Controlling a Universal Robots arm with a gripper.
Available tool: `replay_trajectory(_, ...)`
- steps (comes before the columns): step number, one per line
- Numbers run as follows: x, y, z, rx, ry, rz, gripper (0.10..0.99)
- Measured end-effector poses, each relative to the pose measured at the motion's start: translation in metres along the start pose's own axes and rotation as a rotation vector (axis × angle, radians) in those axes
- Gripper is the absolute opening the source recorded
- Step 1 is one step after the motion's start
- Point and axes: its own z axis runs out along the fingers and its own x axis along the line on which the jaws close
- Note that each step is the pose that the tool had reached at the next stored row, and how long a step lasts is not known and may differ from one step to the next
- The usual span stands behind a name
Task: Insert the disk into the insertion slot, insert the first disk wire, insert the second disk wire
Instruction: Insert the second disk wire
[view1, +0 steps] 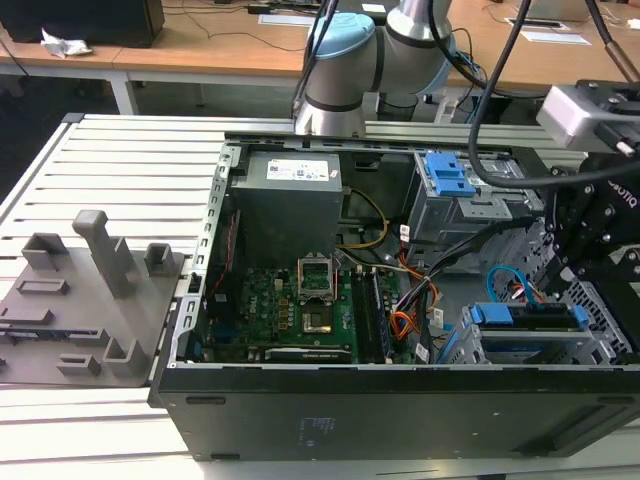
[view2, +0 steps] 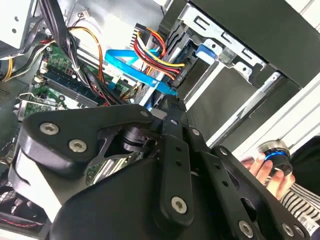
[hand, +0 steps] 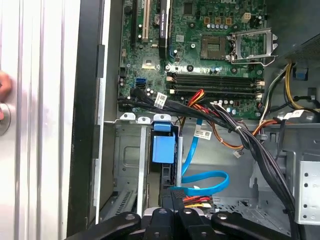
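Black gripper (hand: 172, 212) reaches down into open PC case at silver-grey perforated drive cage (view1: 600, 335), arm bent over case rear. Fingers pinched on flat light-blue cable (hand: 205, 181) by its plug; blue-framed disk (view1: 525, 318) sits in cage

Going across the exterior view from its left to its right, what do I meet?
Grey fixture plate with upright blocks → open computer case's wall → green motherboard → orange wire bundle → the disk in its blue carrier, seated in the insertion slot → the tool.
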Motion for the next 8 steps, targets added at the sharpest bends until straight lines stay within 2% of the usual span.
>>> replay_trajectory(3,0.0,0.0021,-0.0002,0.0,0.0004,0.0,0.106)
replay_trajectory(5,-0.0001,0.0121,0.0005,0.0,0.0001,0.0,0.106)
replay_trajectory(7,-0.0001,0.0187,0.0009,0.0,0.0,0.0,0.106)
replay_trajectory(8,-0.0001,0.0194,0.0009,0.0,0.0,0.0,0.106)
